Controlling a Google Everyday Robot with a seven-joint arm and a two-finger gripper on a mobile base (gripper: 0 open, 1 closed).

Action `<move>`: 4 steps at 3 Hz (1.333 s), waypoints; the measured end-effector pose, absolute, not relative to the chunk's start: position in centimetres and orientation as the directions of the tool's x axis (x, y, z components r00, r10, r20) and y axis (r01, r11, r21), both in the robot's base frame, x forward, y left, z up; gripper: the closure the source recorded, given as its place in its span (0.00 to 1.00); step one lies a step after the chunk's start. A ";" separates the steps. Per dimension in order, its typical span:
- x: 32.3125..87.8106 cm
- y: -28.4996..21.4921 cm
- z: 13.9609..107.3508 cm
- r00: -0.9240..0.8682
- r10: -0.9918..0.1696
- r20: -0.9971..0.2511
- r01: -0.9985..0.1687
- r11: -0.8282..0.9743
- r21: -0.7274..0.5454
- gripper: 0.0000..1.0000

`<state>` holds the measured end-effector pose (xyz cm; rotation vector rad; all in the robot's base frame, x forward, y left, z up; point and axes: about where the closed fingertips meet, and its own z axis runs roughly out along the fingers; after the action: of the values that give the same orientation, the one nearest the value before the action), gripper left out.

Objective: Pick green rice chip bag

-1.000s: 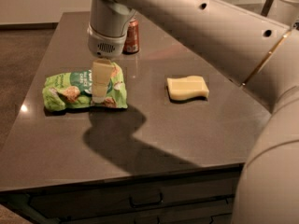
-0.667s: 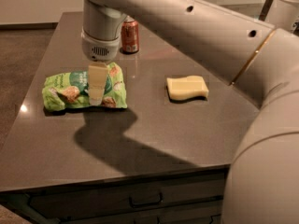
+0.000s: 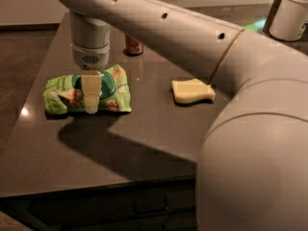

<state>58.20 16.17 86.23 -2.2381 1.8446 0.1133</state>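
Dark, glossy table point(image 3: 144, 143) seen from its near edge. The near right corner and most of the right edge are hidden by the robot's pale, smooth arm point(image 3: 168, 28), a thick tube with small round holes that fills the right of the view and is cut off at the bottom. The gripper point(image 3: 91, 93) hangs straight down from a ribbed grey wrist over the bag point(image 3: 60, 88). Its cream-coloured lower end lies across the bag's dark green circle and covers the lettering. The gripper is open and does not hold the bag; whether it touches the bag cannot be told. The bag is crinkly light-green foil with brown chip pictures. It lies flat near the left edge, about midway between the far and near edges, and throws a broad shadow with the arm toward the near edge. A red can point(image 3: 134, 45) stands near the far edge; its top is hidden behind the arm, and its label cannot be read. A pale yellow block point(image 3: 192, 90), flat with rounded, wavy sides, lies toward the right edge, well apart from the bag, its right corner close to the arm. A white cylindrical container point(image 3: 291, 13), partly cut off, stands beyond the far right corner. Below the near edge a drawer front with a handle point(image 3: 150, 207) is dim.
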 end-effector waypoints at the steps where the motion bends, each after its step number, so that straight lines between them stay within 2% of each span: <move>1: 58.7 16.4 85.6 0.199 -0.961 -0.194 -0.977 -0.181 -0.109 0.16; 3: 59.2 15.1 86.3 0.193 -0.961 -0.200 -0.980 -0.178 -0.089 0.64; 4: 58.5 14.1 88.5 0.217 -0.946 -0.241 -0.976 -0.203 -0.084 0.87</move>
<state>58.50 14.13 88.48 -2.2711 1.8287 0.2009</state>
